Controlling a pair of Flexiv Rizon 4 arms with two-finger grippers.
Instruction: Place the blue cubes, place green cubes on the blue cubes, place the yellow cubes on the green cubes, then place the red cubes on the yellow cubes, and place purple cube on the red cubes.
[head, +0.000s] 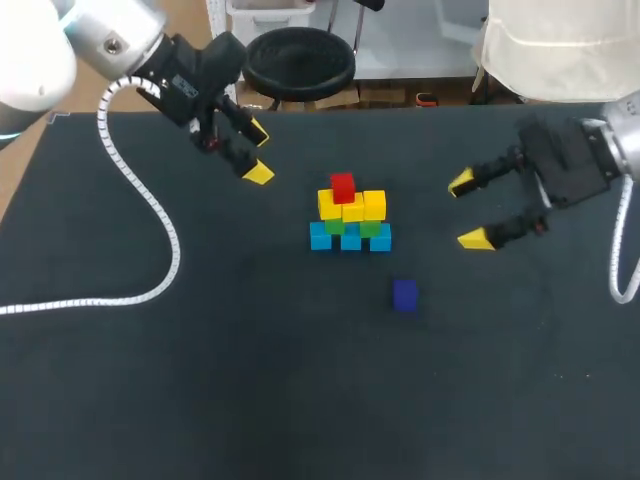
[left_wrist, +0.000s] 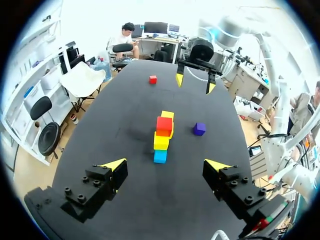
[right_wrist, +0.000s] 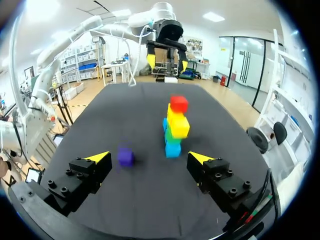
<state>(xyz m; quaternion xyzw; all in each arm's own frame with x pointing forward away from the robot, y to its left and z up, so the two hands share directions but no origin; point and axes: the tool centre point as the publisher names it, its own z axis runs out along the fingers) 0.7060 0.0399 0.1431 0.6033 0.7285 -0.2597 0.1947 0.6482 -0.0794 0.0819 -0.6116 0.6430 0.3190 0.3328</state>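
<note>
Toppling worries me: a brush against the narrow stack (head: 349, 222) would scatter it. At its 5 o'clock the purple cube (head: 404, 294) lies on the tabletop (head: 200, 400); left claw (head: 258, 152) and right claw (head: 468, 210) stand apart, empty.

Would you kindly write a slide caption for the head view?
Open left gripper and open right gripper flank the cube stack; the purple cube sits apart beside it.

Blue cubes (head: 349, 238) at the base, green cubes (head: 371, 229), yellow cubes (head: 352, 207), one red cube (head: 342, 186) atop — purple cube (head: 404, 294) loose nearby.
</note>
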